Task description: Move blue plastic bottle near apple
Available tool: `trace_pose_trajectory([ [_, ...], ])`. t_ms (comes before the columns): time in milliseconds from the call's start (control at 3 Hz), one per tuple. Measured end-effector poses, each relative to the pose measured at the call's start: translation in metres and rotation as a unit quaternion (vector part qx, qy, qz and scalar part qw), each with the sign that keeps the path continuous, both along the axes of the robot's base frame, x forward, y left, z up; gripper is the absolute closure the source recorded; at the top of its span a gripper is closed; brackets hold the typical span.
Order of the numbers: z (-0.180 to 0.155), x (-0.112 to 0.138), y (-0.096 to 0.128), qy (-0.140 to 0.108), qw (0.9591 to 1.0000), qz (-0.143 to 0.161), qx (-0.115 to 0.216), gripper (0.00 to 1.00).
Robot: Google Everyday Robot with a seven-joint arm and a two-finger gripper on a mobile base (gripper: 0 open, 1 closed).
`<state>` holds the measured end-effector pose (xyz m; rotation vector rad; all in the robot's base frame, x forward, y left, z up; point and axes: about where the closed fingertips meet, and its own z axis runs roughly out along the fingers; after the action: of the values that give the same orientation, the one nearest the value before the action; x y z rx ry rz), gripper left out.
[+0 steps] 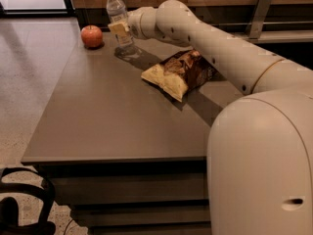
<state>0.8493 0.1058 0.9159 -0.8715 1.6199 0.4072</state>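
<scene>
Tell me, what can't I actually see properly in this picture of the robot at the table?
- Camera view: the gripper, at the table's far end, covers the blue plastic bottle's middle, hiding its label.
- Bottle's base: cannot tell whether it touches the table.
- Print on the chip bag: too small to read.
- The robot's body: cut off by right and bottom edges.

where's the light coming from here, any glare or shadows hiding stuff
Camera view: light seems to come from the upper left, where the floor is glary; the blue plastic bottle, gripped by the hand near the far edge of the table, throws a shadow down-right; the apple and chip bag are plainly visible.
</scene>
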Motion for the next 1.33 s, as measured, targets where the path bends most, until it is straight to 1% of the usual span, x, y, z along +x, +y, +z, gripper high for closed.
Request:
trace_pose_trajectory([
  [333, -0.001, 0.002, 0.009, 0.011, 0.9998, 0.014, 0.010, 1.00],
  [667, -0.006, 0.005, 0.014, 0.037, 0.9988, 0.024, 0.020, 1.00],
  [1000, -0.012, 0.009, 0.017, 0.059, 0.9976, 0.030, 0.020, 1.00],
  [1333, -0.017, 0.012, 0.019, 0.073, 0.9967, 0.031, 0.014, 1.00],
])
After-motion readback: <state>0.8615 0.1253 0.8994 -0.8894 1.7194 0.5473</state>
